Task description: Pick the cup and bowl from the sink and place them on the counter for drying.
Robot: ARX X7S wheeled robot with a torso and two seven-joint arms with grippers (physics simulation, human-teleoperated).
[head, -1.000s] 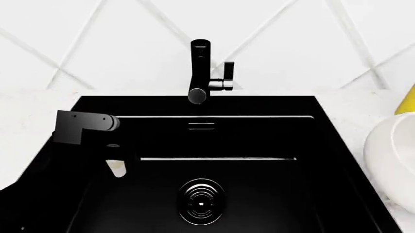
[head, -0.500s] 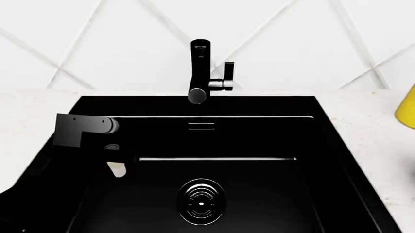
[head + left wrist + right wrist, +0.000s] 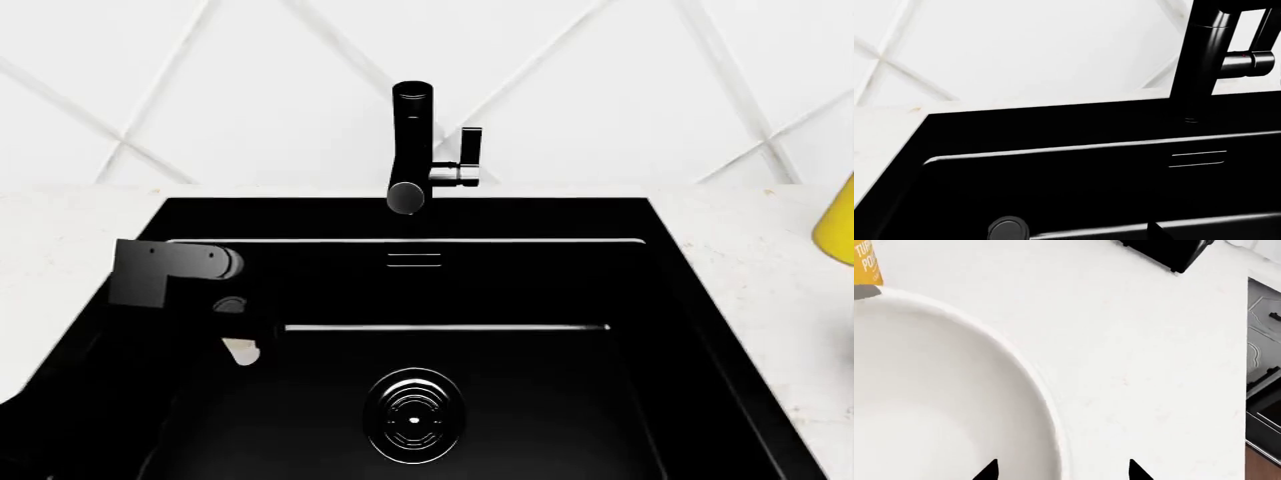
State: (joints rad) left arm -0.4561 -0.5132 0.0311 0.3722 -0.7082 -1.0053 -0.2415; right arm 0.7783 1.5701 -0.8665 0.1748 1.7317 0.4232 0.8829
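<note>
White bowl [image 3: 941, 390]: on bench [image 3: 1134, 340], lower left of right wrist frame | rigid, smooth, slippery; grip rim wall | right tool [image 3: 1061, 471]: tips spread astride rim, grip unconfirmed | left tool [image 3: 240, 345]: state indeterminate, at cup [image 3: 242, 351] in sink [image 3: 534, 290].

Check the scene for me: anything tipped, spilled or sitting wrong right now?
Nothing stands out. The bowl sits open side up on the counter by a yellow bottle, with no spill showing. In the sink, the left arm hides most of a small cream object, so its pose is unclear.
</note>
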